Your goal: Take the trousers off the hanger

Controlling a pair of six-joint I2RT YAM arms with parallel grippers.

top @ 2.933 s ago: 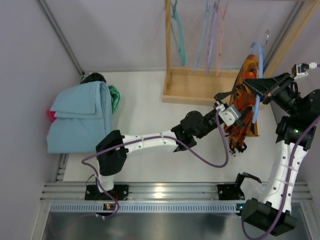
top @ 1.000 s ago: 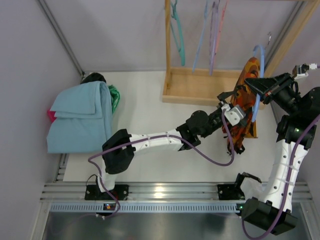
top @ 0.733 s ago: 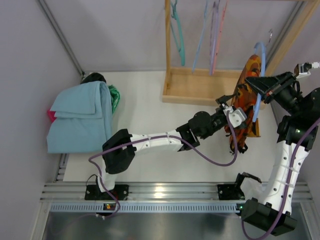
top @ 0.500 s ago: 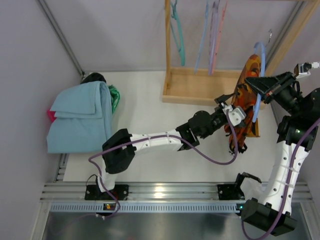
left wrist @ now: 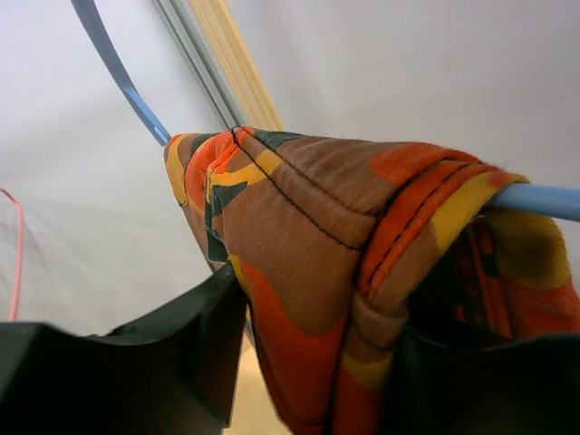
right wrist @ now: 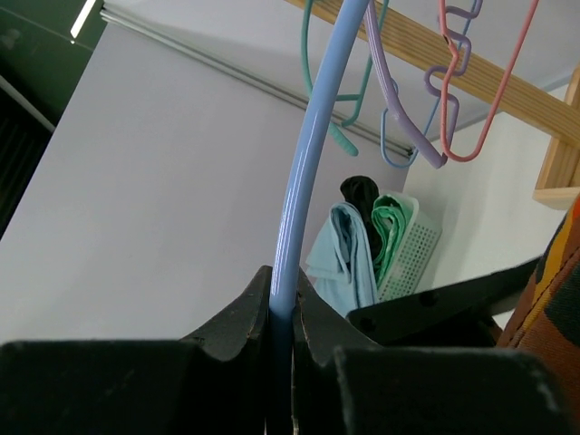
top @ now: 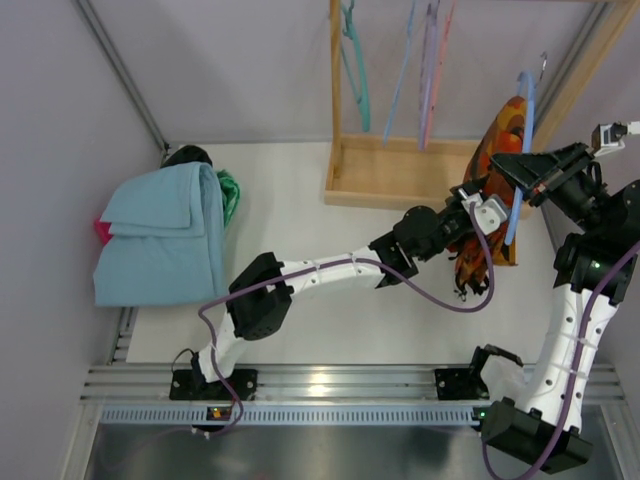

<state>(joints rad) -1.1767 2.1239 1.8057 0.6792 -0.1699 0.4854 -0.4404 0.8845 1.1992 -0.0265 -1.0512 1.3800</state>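
Draped over the hanger [right wrist: 299, 181], the trousers [left wrist: 308, 236] are not off yet; right end effector [right wrist: 283, 313] clamps the hanger, left end effector [left wrist: 317, 362] straddles their fold, grip unclear.

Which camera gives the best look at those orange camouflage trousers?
Left wrist: the trousers fill the frame, folded over the blue hanger. The top view shows them small, partly behind the left arm. The right wrist catches only an edge.
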